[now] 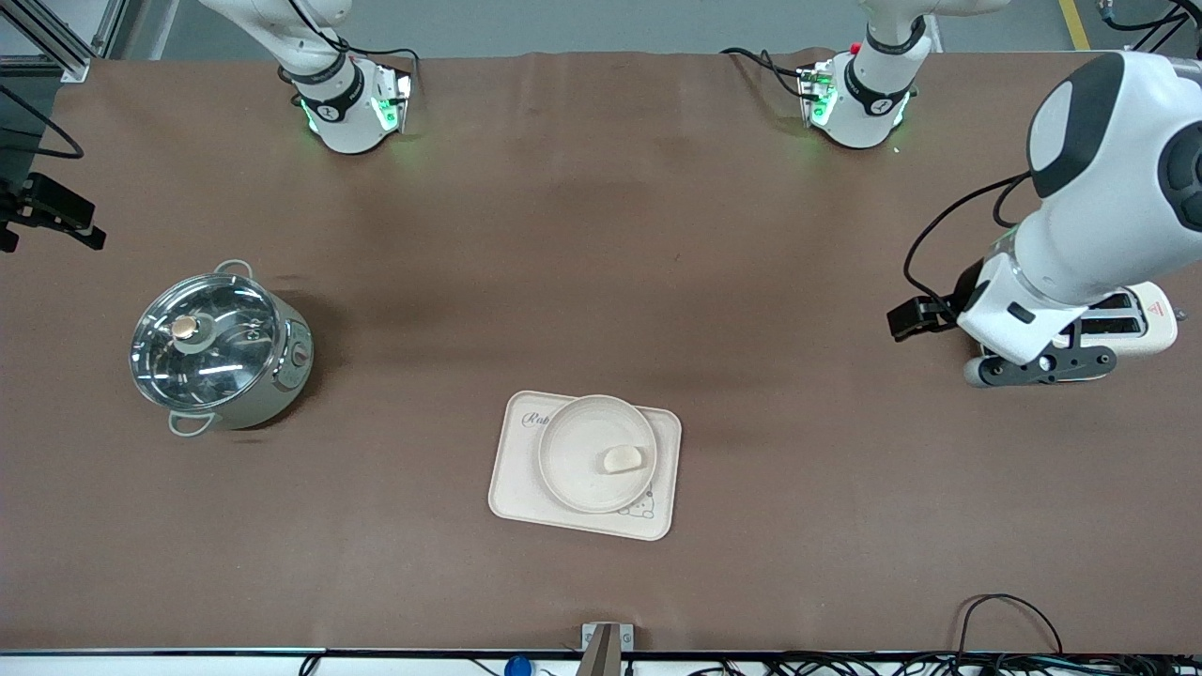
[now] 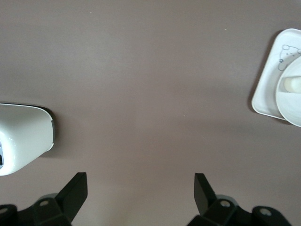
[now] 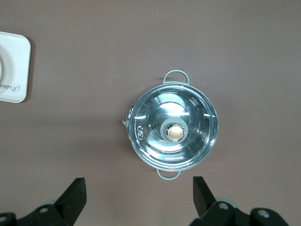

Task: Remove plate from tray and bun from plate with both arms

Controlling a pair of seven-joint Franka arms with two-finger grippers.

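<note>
The round cream plate [image 1: 575, 439] lies on the rectangular cream tray [image 1: 515, 488], near the front camera at mid-table. The small pale bun [image 1: 622, 458] lies on the plate. Plate [image 2: 286, 102] and bun [image 2: 292, 84] also show at the edge of the left wrist view. My left gripper [image 1: 1042, 366] is open and empty [image 2: 139, 181], over bare table beside a white toaster [image 1: 1144, 319], at the left arm's end. My right gripper [image 3: 139, 186] is open and empty, high over the table by a steel pot [image 3: 174, 125]. It shows at the left edge of the front view.
The lidded steel pot [image 1: 218, 349] stands at the right arm's end of the table. The toaster [image 2: 23, 141] stands at the left arm's end. The tray's corner shows in the right wrist view [image 3: 14, 66]. Brown table [image 1: 601, 282] spreads between them.
</note>
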